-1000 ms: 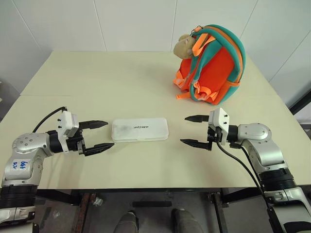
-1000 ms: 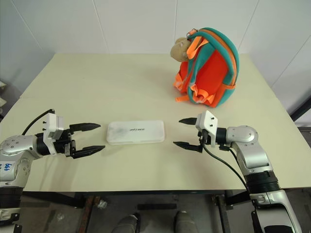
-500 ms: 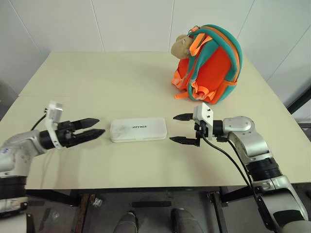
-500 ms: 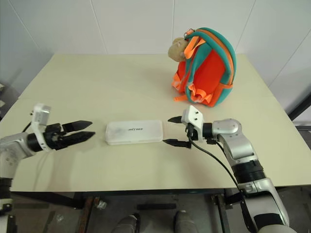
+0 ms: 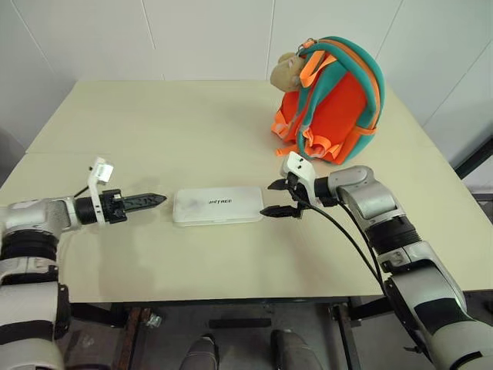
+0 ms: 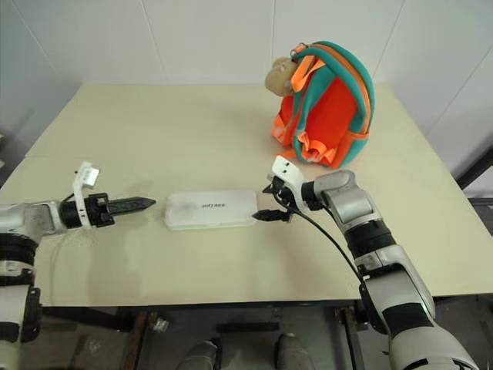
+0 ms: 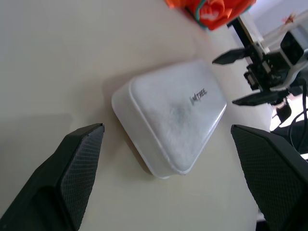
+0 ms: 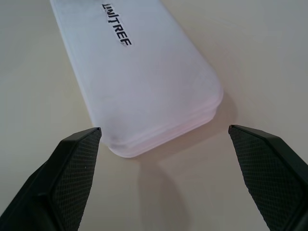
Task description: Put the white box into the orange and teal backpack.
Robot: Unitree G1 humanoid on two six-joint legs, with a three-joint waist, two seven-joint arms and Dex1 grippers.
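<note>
Lying flat on the desk: one white box, one orange and teal backpack upright well behind it. Flanking the box ends: left gripper and right gripper, jaws wide apart, holding nothing. Backpack opening hidden.

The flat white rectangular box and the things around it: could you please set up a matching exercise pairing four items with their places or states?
Things:
1. flat white rectangular box
2. orange and teal fabric backpack
3. left gripper
4. right gripper

Places or states:
A. stands upright at the table's far right
B. open, just short of the box's right end
C. lies flat on the cream table, between the two grippers
D. open, off the box's left end, apart from it

Pairs: 1-C, 2-A, 3-D, 4-B
</note>
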